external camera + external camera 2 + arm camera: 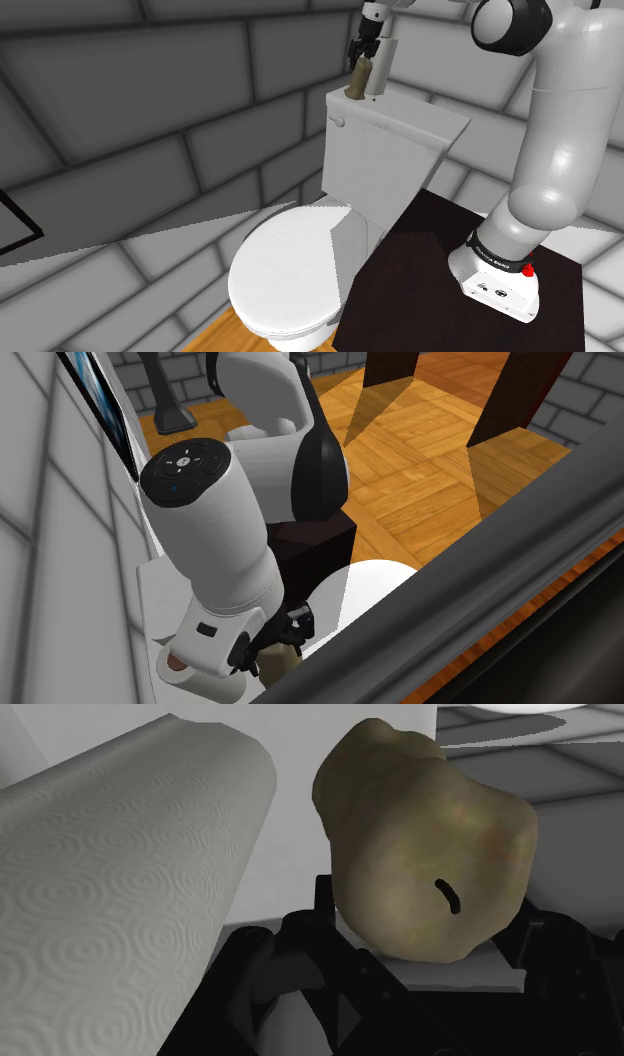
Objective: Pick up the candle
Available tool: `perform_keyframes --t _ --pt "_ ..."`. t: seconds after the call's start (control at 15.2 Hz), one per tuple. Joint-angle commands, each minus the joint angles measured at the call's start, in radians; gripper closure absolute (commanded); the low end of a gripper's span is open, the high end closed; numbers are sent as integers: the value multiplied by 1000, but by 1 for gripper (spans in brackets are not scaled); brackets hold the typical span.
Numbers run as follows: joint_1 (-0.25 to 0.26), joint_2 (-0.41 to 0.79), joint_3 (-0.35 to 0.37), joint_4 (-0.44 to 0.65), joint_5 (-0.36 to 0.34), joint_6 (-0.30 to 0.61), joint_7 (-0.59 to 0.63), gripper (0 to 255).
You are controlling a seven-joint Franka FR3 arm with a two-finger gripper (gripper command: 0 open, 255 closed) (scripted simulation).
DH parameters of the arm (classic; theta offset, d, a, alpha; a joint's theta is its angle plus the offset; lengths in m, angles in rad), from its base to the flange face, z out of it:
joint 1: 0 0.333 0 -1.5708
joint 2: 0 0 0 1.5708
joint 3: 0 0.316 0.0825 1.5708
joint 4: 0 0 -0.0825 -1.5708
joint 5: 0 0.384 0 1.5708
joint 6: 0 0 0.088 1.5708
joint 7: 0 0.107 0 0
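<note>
Gripper (428,939) is clamped on the candle (425,854), its black fingers pressing the lumpy olive-brown wax from both sides, with the wick facing the camera. Just beside the held candle stands a white paper roll (120,884). Below the fingers, the candle's foot sits at or barely above the toilet tank's lid (400,120); I cannot tell which. The grasp looks made, and the lift remains. Farther below, the toilet bowl's cover (290,270) is down, hiding whatever is inside.
</note>
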Motion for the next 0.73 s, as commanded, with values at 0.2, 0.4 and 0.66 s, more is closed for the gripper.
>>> perform_keyframes --t 0.2,0.4,0.66 --pt "-9 8 -2 78 0 -70 7 255" --pt "-16 16 -2 132 2 -115 12 255" --pt "-27 34 -2 213 7 -178 18 255"
